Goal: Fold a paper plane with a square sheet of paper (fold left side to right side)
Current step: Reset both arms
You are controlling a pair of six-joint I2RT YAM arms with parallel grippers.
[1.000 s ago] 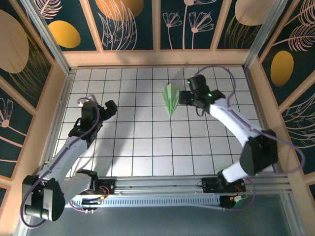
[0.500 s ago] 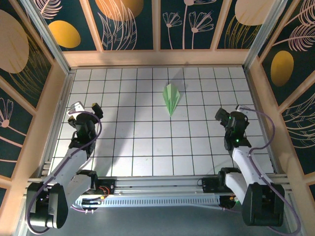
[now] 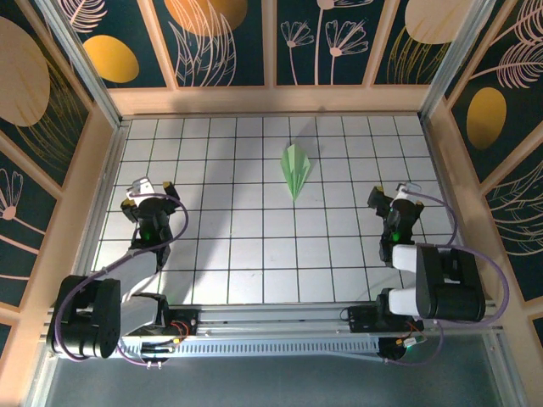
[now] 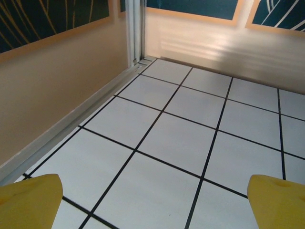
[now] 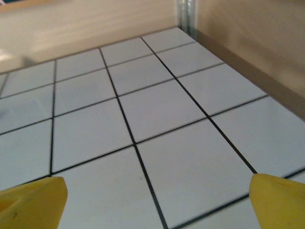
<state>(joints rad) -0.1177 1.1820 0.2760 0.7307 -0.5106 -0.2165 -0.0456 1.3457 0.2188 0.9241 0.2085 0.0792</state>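
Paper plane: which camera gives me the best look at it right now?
Top external: the paper plane lies whole and uncovered on the table, apart from both arms. Both wrist cameras face grid tiles and side walls past their yellow fingers.

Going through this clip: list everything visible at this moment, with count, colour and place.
paper plane: one, light green, far middle of the table, tip pointing toward the arms, touching neither gripper
table: one, white tiles with black grid lines, fills the enclosure floor
walls: dark teal panels with orange and leaf patterns in wooden frames, around the table
rail: one, silver metal, near edge, carrying both arm bases
left gripper: one, yellow-tipped, open, empty, left side of the table
right gripper: one, yellow-tipped, open, empty, right side of the table
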